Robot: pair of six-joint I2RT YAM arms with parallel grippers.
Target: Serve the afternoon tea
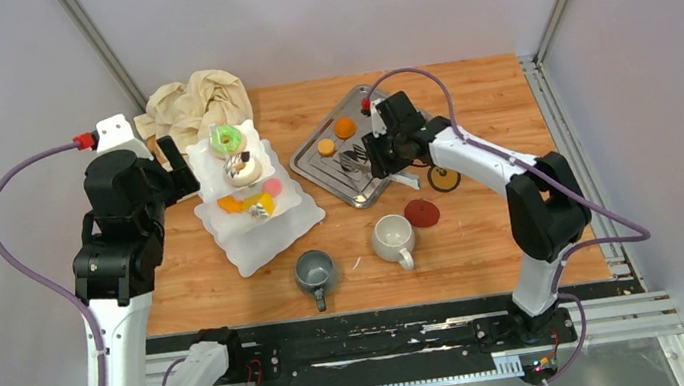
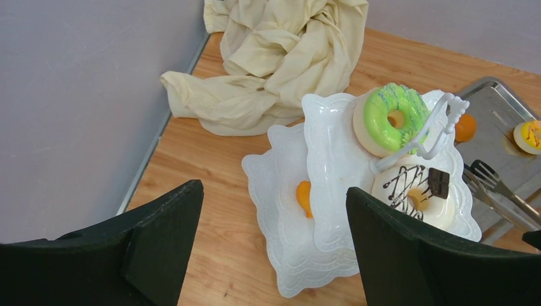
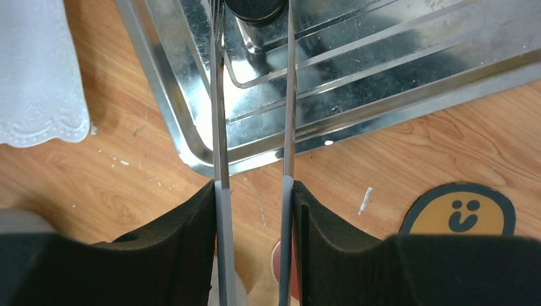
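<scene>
1. Top external: the stand (image 1: 265,246) sits left of centre on the worktop (image 1: 476,93). A green doughnut (image 1: 227,139) and a white doughnut (image 1: 242,170) are on its top tier, and small pastries (image 1: 254,203) lie on a lower tier. The left gripper (image 1: 178,170) is just beside the stand's left edge. The right gripper (image 1: 383,157) holds tongs (image 1: 354,161) over the tray (image 1: 319,168). On the tray lie an orange pastry (image 1: 344,128) and a yellow pastry (image 1: 325,147). The grey mug (image 1: 315,272) and white mug (image 1: 392,236) stand near the front.
2. Left wrist: the left gripper is spread wide and grips nothing. The stand is ahead of it, with the cloth (image 2: 281,57) beyond.
3. Right wrist: both pads (image 3: 191,236) press the tongs' handles. A dark round thing (image 3: 255,7) sits between the tong tips, but I cannot tell what it is. A smiley coaster (image 3: 458,210) lies to the right.
</scene>
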